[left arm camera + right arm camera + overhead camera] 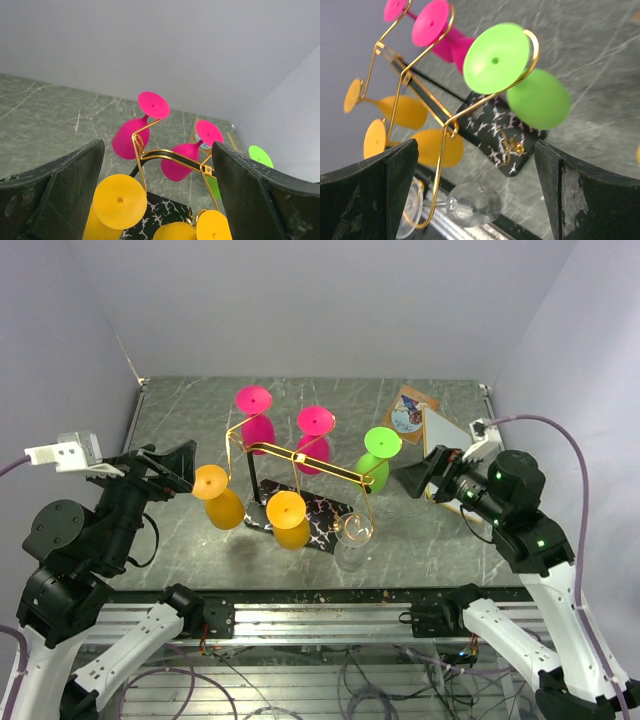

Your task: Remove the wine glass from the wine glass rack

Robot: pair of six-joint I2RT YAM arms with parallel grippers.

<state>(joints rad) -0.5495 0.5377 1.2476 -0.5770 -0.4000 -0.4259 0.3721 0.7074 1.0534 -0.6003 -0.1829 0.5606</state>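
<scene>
At the middle of the grey-green marbled surface (180,410) stands the gold wire wine glass rack (300,460), thin curled hooks spreading from a black post over a black rectangular base with white patterning (322,518). Six glasses hang upside down by their flat round feet: two matte pink ones (256,418), two matte orange ones (222,502), a lime-green opaque wine glass (540,100) at the right end, and a clear, shiny one (352,538) at the near tip. The left hand (185,468) hovers beside the orange pair and the right hand (415,475) just beside the green glass, both spread wide and holding nothing, touching neither glass nor wire. The right hand looks best placed, so the green glass seems the likely pick, though that is a guess. Done well, its fingers would close gently around the smooth rounded bowl, raise it until the foot sits free in the wire loop, then draw it out along the open end of the hook. The rack looks light; a sideways tug could tip it.
</scene>
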